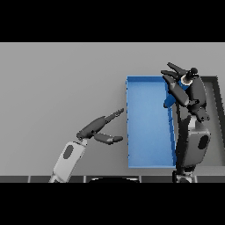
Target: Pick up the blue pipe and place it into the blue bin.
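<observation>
The blue bin (147,127) lies right of the table's middle, long and open-topped. Over its far right rim my right hand (179,85) is raised, fingers curled round the blue pipe (170,99), whose lower end pokes out below the hand above the bin's right side. Much of the pipe is hidden by the hand. My left hand (97,127) hovers just left of the bin, fingers straight, thumb spread, holding nothing.
A dark grey tray (214,123) sits to the right of the bin, mostly behind my right arm. Grey table surface stretches to the left and far side.
</observation>
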You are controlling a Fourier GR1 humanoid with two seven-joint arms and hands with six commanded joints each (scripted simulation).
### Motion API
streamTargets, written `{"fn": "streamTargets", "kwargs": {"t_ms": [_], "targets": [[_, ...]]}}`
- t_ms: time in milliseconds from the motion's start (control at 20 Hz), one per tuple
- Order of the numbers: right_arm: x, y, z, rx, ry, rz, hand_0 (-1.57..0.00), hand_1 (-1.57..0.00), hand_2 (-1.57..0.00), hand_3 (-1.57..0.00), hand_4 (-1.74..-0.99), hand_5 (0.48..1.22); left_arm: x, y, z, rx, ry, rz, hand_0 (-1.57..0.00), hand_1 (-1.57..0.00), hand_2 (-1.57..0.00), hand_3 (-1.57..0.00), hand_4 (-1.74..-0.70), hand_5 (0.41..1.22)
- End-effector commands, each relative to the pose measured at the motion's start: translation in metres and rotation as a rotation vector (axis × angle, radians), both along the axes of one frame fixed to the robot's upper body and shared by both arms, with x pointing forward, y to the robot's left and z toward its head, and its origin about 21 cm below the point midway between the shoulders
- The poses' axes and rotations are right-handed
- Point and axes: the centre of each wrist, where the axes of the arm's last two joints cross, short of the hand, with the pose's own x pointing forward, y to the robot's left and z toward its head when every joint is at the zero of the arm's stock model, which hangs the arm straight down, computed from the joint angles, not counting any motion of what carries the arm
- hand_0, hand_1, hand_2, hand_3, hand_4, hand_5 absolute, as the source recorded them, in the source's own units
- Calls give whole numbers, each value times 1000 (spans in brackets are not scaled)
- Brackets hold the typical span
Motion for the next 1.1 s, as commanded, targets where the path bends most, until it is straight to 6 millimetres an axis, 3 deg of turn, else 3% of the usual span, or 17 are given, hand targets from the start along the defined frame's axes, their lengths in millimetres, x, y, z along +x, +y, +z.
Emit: {"fn": "streamTargets", "kwargs": {"t_ms": [0,200,450,700,800,900,950,1000,1050], "targets": [[1,-5,-11,-1,46,-32,-1571,-1571,-1571,-1571,-1499,1221,1,2,0,1,-5,3,1,1,1,1,-943,465],[-4,-18,-51,-14,204,-125,-1571,-1571,-1571,-1571,-1500,1221,1,2,-5,2,-9,3,1,1,1,1,-935,460],[-21,-20,-106,15,407,-246,-1571,-1571,-1571,-1571,-1500,1221,3,1,-4,1,-37,16,1,1,1,1,-928,465],[-31,-21,-141,64,588,-293,-1571,-1571,-1571,-1571,-1497,1221,2,-3,-5,13,-40,18,1,1,1,1,-923,476],[-36,-23,-148,75,655,-290,-1571,-1571,-1571,-1005,-1585,1221,3,-4,-4,9,-49,17,1,1,1,1,-922,480],[-35,-21,-149,90,711,-302,-1571,-1571,-1571,-643,-1641,1221,6,2,-3,14,-48,26,1,1,1,1,-920,484],[-35,-20,-148,100,723,-308,-1571,-1571,-1571,-514,-1661,1221,4,0,-4,10,-50,20,1,1,1,1,-919,486],[-35,-16,-148,120,752,-307,-1571,-1571,-1571,-411,-1677,1171,5,-1,-3,13,-55,21,1,1,1,1,-918,489],[-34,-15,-149,136,770,-328,-1571,-1571,-1518,-455,-1626,1161,4,1,-2,9,-57,17,1,1,1,1,-920,491]]}}
